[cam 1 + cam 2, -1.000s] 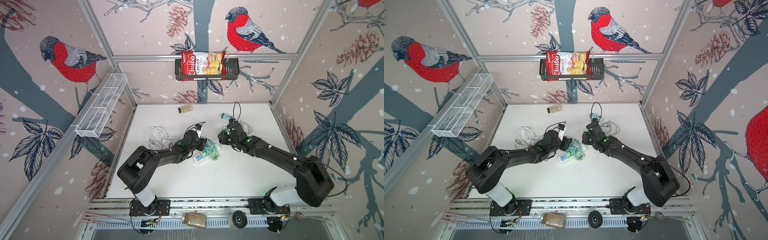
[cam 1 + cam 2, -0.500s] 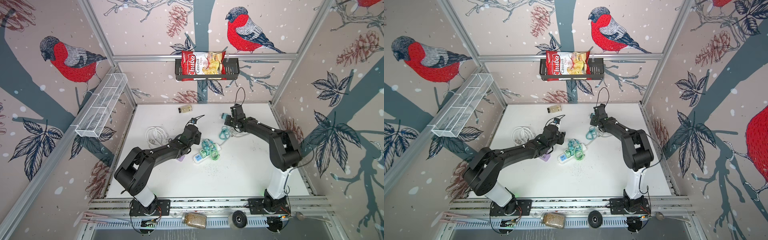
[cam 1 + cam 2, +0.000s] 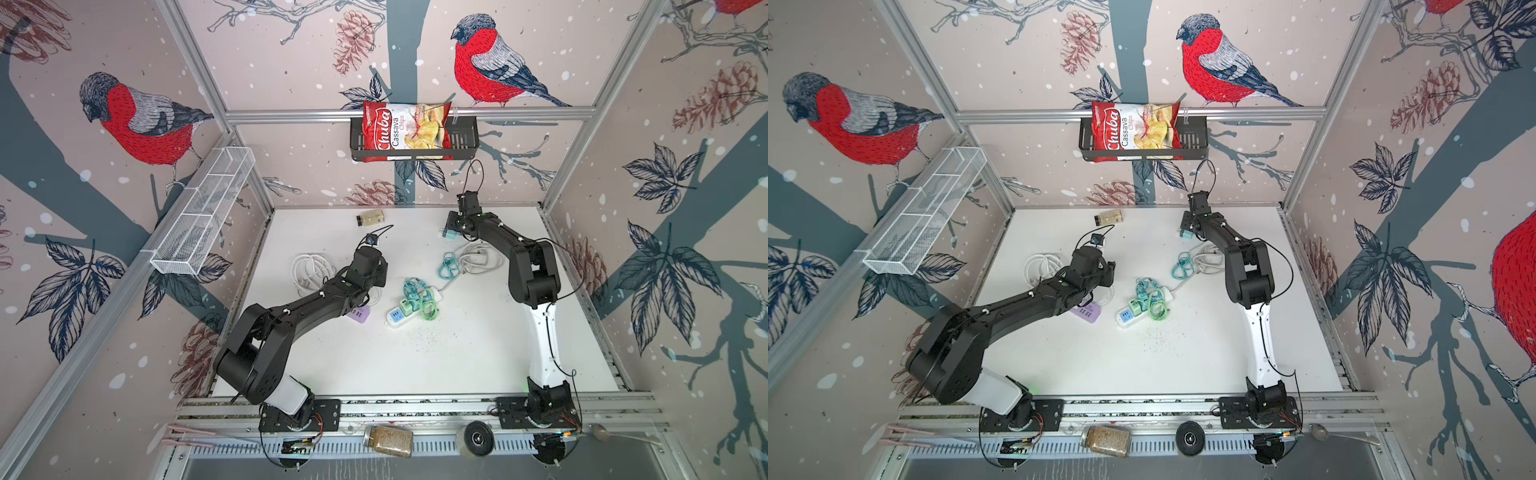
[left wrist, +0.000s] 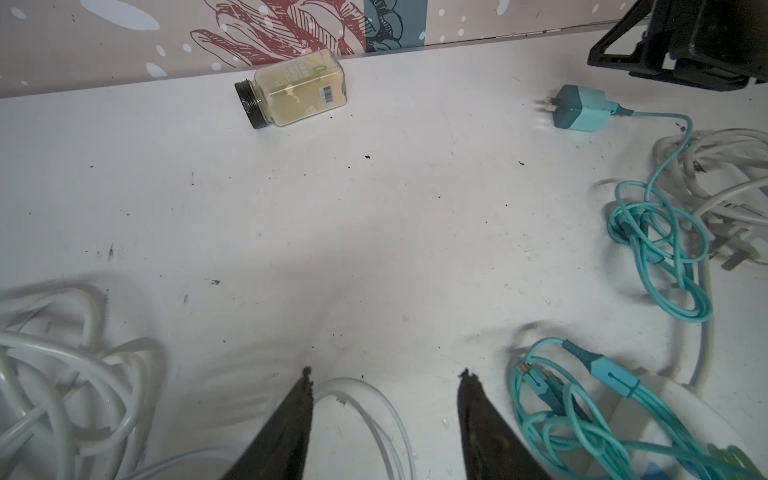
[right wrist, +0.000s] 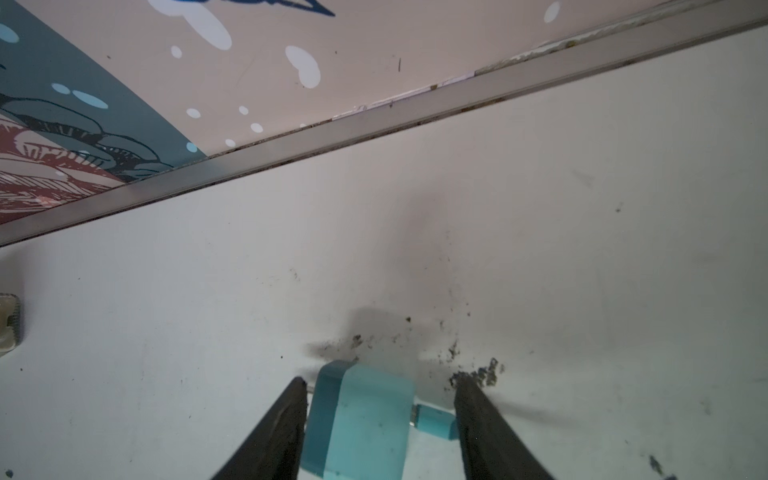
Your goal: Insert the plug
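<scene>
Straddling the teal plug [image 5: 361, 415] loosely, right fingers [image 5: 274, 436] stand apart; left fingers [image 4: 286, 424], spread and empty, hover over white cable [image 4: 349, 381].

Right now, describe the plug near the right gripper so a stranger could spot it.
Below the black wall basket, slightly right, by the table's back edge, the plug lies between the right gripper's jaws. Unlike the adapters seated in the power strip, it is loose, two-tone teal.
</scene>
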Action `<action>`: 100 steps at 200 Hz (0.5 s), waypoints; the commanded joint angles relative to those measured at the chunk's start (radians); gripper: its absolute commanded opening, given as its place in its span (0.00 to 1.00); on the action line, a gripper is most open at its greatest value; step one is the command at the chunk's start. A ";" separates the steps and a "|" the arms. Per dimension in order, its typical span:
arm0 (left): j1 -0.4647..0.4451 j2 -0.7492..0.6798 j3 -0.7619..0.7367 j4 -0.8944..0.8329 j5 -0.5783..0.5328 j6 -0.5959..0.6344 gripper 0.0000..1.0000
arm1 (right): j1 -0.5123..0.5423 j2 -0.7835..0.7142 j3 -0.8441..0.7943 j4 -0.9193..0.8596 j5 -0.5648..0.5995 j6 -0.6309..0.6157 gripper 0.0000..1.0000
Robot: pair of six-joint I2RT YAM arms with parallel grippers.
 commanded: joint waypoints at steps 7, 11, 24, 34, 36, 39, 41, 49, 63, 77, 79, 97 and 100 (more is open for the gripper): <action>0.004 -0.030 -0.023 -0.009 -0.016 -0.009 0.56 | 0.005 0.035 0.029 -0.048 -0.031 0.001 0.60; 0.004 -0.034 -0.027 -0.009 -0.016 -0.010 0.56 | 0.006 0.039 0.031 -0.050 -0.036 0.002 0.60; 0.005 -0.043 -0.034 -0.010 -0.020 -0.015 0.56 | 0.013 0.051 0.035 -0.056 -0.032 -0.001 0.60; 0.004 -0.049 -0.040 -0.011 -0.019 -0.016 0.56 | 0.015 0.057 0.035 -0.056 -0.023 -0.002 0.60; 0.005 -0.051 -0.041 -0.011 -0.019 -0.017 0.56 | 0.016 0.059 0.035 -0.055 -0.023 -0.002 0.60; 0.004 -0.052 -0.044 -0.013 -0.019 -0.017 0.56 | 0.016 0.062 0.034 -0.055 -0.023 -0.002 0.60; 0.004 -0.054 -0.046 -0.013 -0.019 -0.017 0.56 | 0.016 0.064 0.034 -0.055 -0.024 -0.002 0.60; 0.004 -0.062 -0.052 -0.011 -0.020 -0.020 0.56 | 0.016 0.070 0.035 -0.053 -0.030 -0.003 0.60; 0.004 -0.069 -0.062 -0.011 -0.020 -0.019 0.56 | 0.021 0.077 0.036 -0.055 -0.030 -0.006 0.60; 0.006 -0.070 -0.065 -0.016 -0.021 -0.017 0.56 | 0.029 0.081 0.039 -0.059 -0.024 -0.012 0.60; 0.006 -0.071 -0.065 -0.016 -0.021 -0.018 0.56 | 0.030 0.082 0.039 -0.061 -0.023 -0.014 0.60; 0.006 -0.072 -0.069 -0.011 -0.014 -0.018 0.56 | 0.042 0.086 0.040 -0.075 -0.022 -0.029 0.58; 0.006 -0.071 -0.070 -0.009 -0.013 -0.017 0.56 | 0.042 0.086 0.039 -0.077 -0.020 -0.029 0.58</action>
